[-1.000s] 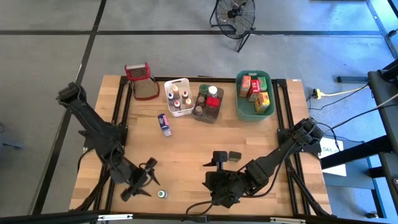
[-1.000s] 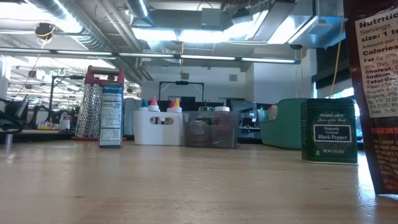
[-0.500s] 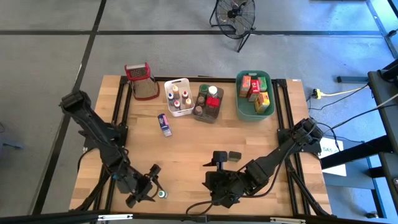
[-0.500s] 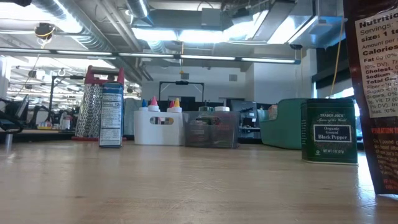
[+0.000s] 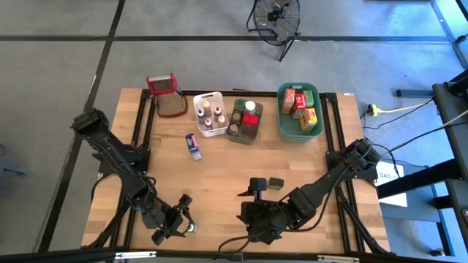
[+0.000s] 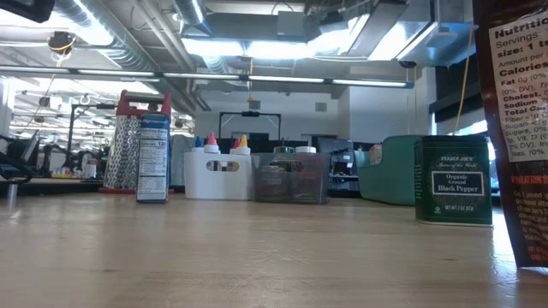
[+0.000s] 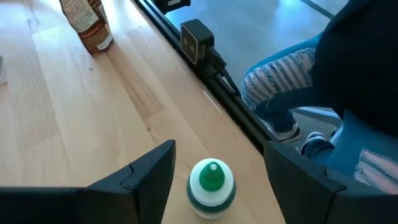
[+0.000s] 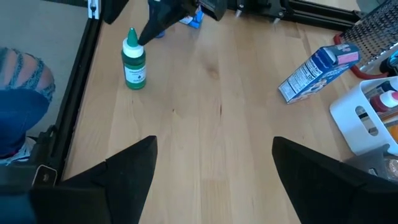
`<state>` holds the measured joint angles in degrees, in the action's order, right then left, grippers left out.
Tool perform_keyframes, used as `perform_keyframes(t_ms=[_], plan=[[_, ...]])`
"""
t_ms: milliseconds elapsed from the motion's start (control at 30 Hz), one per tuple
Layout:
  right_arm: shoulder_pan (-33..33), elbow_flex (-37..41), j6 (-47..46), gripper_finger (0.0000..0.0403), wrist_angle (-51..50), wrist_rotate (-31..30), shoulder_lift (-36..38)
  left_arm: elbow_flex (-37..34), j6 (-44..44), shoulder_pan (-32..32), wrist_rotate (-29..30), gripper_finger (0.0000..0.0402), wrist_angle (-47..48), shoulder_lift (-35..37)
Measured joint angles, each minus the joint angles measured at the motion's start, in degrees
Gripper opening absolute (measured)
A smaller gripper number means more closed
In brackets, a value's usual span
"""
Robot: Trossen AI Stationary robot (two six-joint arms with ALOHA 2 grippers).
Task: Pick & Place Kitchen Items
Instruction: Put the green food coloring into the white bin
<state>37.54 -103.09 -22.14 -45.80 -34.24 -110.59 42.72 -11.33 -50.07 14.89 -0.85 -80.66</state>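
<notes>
Bottle point(image 5: 190, 228), green, upright at bench's front edge, between left gripper's point(image 5: 180, 216) wide jaws, untouched; right gripper point(image 5: 246, 196) wide, mid-bench.

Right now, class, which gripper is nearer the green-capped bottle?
Left. The left gripper is open with its fingers on either side of the bottle at the table's front edge. The right gripper is open too, farther along the table toward the middle.
</notes>
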Motion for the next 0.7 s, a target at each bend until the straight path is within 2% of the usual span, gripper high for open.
perform_keyframes(t_ms=[233,567,700], plan=[[0.0,0.0,0.0,0.0321,0.0,0.6,0.0,-0.1,-0.6,0.8,-0.2,0.0239,-0.3,-0.3],[0.0,0.0,0.1,0.0321,0.0,0.6,0.0,-0.2,-1.1,3.6,-8.3,0.024,-4.2,-4.4],[0.0,0.0,0.1,0.0321,0.0,1.7,0.0,-0.2,-1.0,4.1,-9.1,0.0239,-4.1,-4.4]])
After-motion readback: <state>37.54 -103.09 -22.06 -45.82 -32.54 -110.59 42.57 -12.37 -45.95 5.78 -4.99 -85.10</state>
